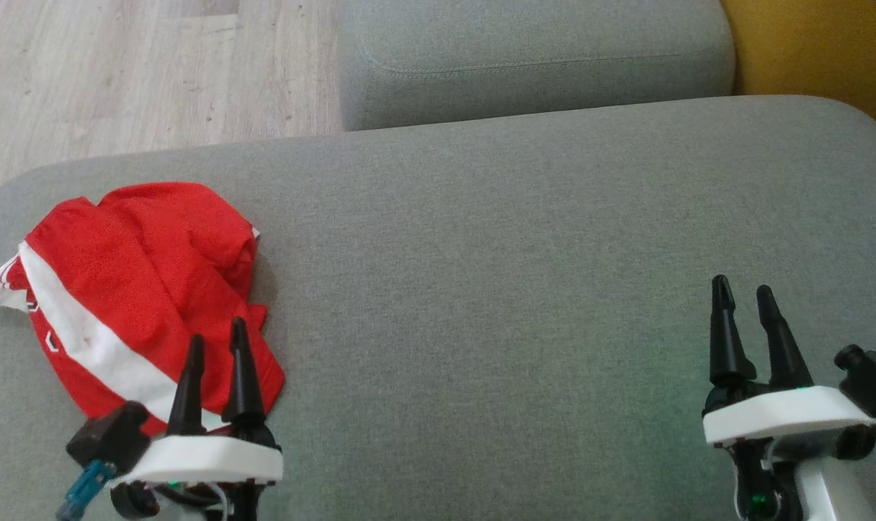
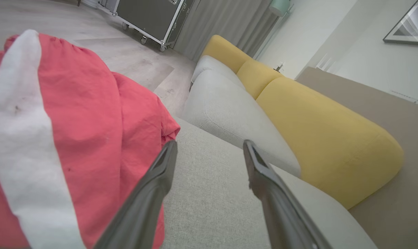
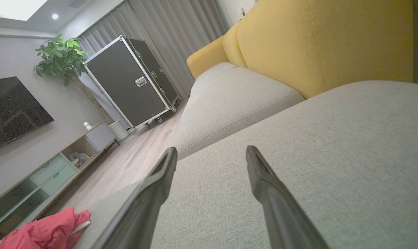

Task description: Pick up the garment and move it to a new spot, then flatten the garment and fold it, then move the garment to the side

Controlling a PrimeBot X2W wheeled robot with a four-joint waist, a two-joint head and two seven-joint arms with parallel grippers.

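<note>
Currently I have both arms low over the grey sofa seat (image 1: 525,289). The left gripper (image 1: 216,331) hangs above the near right edge of the garment (image 1: 134,289), its jaws spread and holding nothing. The right gripper (image 1: 742,284) waits well apart over bare cushion, its jaws likewise spread and empty.

As I judge it, the risk lies in the grasp. The garment is heaped in loose layers, so a shallow pinch could catch only the top fold and leave the rest to drag or spill open on the lift. It also sits close to the seat's left end, with the wooden floor (image 1: 119,65) beyond, so a sideways tug could pull it over the edge.

The garment is red with a broad white band running across it. It is crumpled and doubled over on itself, with a white-trimmed corner sticking out at its far left.
</note>
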